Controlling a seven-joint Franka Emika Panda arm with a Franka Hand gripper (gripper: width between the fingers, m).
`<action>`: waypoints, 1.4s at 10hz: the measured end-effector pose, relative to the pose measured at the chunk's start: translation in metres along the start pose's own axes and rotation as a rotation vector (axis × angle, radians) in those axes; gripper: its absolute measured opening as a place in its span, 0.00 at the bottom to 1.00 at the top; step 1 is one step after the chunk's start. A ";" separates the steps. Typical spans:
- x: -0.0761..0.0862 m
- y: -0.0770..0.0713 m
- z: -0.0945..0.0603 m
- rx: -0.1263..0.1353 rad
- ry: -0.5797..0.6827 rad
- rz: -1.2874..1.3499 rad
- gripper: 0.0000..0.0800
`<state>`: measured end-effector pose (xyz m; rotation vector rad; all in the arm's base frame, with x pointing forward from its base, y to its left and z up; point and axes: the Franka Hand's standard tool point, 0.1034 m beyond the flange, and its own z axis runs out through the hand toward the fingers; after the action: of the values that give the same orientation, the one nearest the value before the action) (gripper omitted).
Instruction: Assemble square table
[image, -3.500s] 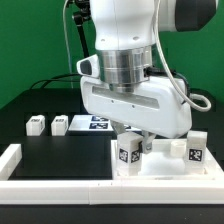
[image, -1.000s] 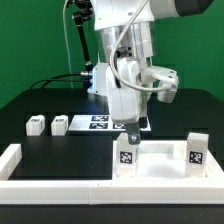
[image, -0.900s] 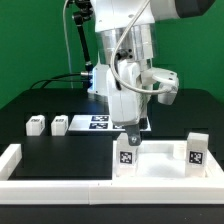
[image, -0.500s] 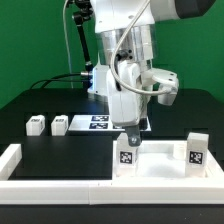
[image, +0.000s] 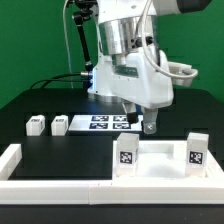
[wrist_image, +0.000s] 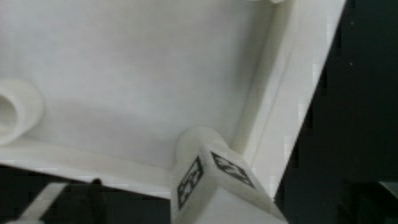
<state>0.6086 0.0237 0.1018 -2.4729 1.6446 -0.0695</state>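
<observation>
The white square table top (image: 160, 163) lies at the front on the exterior view's right, underside up. Two white tagged legs stand upright in its corners, one on the left (image: 127, 153) and one on the right (image: 195, 150). My gripper (image: 139, 122) hangs open above and just behind the left leg, holding nothing. The wrist view shows the slab's white surface (wrist_image: 143, 70) with that tagged leg (wrist_image: 214, 180) close below the camera. Two more loose legs (image: 36, 125) (image: 59, 125) lie on the black table at the left.
The marker board (image: 105, 122) lies flat behind the gripper. A long white border rail (image: 20, 160) runs along the table's front and left edges. Cables hang behind the arm.
The gripper has lifted off the left upright leg and the wrist has swung up and toward the exterior view's right. The leg stays standing in its corner.
</observation>
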 end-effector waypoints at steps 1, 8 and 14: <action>0.000 0.000 0.000 -0.001 -0.001 -0.044 0.81; 0.002 0.006 0.000 -0.037 0.012 -0.848 0.81; 0.018 0.022 0.006 -0.082 -0.013 -1.072 0.81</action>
<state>0.5965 -0.0007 0.0911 -3.0706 0.1561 -0.1135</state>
